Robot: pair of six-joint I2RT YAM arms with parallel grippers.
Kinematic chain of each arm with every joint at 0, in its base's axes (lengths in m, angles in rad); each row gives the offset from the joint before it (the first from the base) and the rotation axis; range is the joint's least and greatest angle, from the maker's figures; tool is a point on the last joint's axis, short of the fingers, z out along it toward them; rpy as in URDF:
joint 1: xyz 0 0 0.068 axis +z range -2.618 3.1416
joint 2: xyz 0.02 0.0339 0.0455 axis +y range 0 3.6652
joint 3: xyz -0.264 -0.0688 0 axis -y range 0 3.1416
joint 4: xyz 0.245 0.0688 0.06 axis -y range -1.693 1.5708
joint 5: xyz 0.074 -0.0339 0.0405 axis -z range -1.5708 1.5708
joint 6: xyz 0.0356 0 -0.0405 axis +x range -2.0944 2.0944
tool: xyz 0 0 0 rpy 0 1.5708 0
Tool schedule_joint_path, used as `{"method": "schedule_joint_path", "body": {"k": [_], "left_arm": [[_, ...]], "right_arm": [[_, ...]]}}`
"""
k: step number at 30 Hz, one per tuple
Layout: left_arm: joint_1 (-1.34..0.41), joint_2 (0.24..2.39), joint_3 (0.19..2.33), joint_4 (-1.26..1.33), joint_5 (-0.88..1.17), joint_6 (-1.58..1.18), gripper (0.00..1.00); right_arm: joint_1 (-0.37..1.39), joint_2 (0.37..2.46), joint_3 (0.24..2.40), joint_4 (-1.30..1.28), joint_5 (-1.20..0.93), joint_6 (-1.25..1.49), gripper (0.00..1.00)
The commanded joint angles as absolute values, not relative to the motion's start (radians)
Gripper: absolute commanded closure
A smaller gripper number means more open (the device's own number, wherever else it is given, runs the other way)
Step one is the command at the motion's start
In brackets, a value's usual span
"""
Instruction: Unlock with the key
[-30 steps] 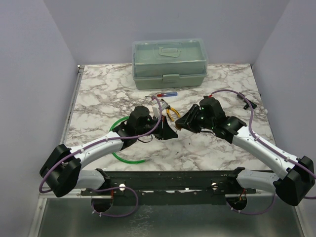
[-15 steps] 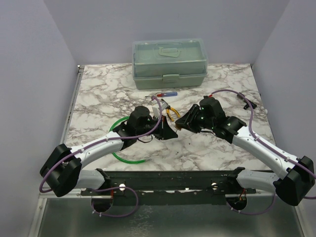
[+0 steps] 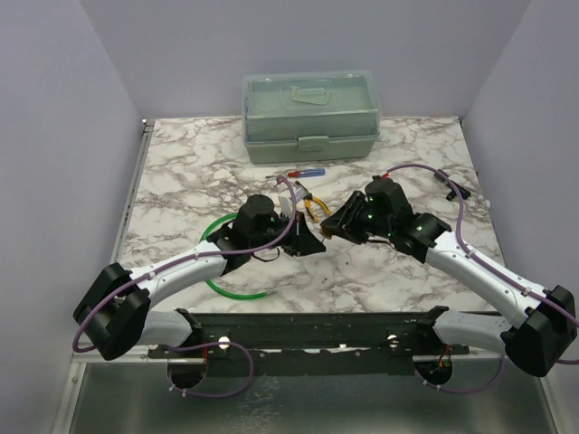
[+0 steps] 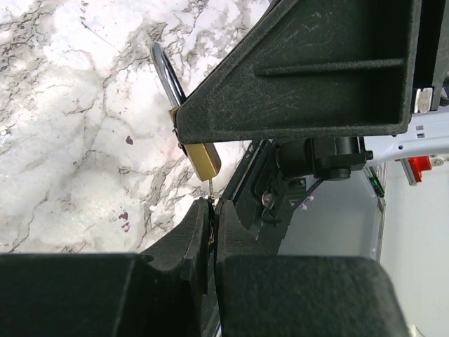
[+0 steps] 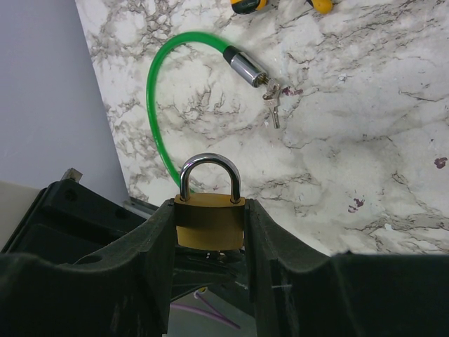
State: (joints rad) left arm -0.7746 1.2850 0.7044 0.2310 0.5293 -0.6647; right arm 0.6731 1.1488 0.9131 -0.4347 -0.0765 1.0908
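My right claw (image 5: pixel 210 232) is clamped on the brass padlock (image 5: pixel 210 221), one finger flat against each side of the body. The steel shackle (image 5: pixel 209 168) stands up clear above the fingers and is closed. The padlock is held off the marble surface (image 5: pixel 365 140), between the two arms.

Just below the padlock, my left claw (image 4: pixel 212 217) is pressed almost together on the key (image 4: pixel 211 188). Only a thin sliver of blade shows between the fingertips and the bottom of the padlock. It looks seated in the keyway, but I cannot see how deep.

I judge the padlock dense for its size, rigid and smooth-sided. Brass on plastic fingers could slip or twist once torque comes in. The grip across the flat sides of the body is the right one, since it resists rotation and leaves the shackle free to pop. I would not hold it by the shackle.

The key is light, thin and stiff, but the blade could bend or jam if I turn it off-axis. It wants holding by the bow, flat between the pads, with the twist kept in line with the padlock.

Beyond the padlock, on the surface, lies a green cable lock (image 5: pixel 158 91) with spare keys (image 5: pixel 272 105) at its barrel. Neither claw touches it.
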Motion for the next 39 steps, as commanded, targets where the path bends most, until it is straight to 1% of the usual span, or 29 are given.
{"method": "schedule_joint_path", "body": {"k": [1, 18, 33, 39], "left_arm": [[-0.778, 1.298, 0.705, 0.261, 0.5, -0.671, 1.0], [-0.774, 1.323, 0.738, 0.259, 0.44, -0.781, 1.0], [-0.754, 1.341, 0.762, 0.232, 0.42, -0.798, 1.0], [-0.744, 1.328, 0.756, 0.224, 0.378, -0.802, 1.0]], "right_arm": [[0.68, 1.137, 0.921, -0.405, -0.075, 1.084, 1.0], [0.698, 1.146, 0.899, -0.399, -0.019, 1.059, 1.0], [0.744, 1.163, 0.893, -0.406, 0.035, 1.039, 1.0], [0.753, 1.165, 0.897, -0.407, 0.032, 1.04, 1.0]]}}
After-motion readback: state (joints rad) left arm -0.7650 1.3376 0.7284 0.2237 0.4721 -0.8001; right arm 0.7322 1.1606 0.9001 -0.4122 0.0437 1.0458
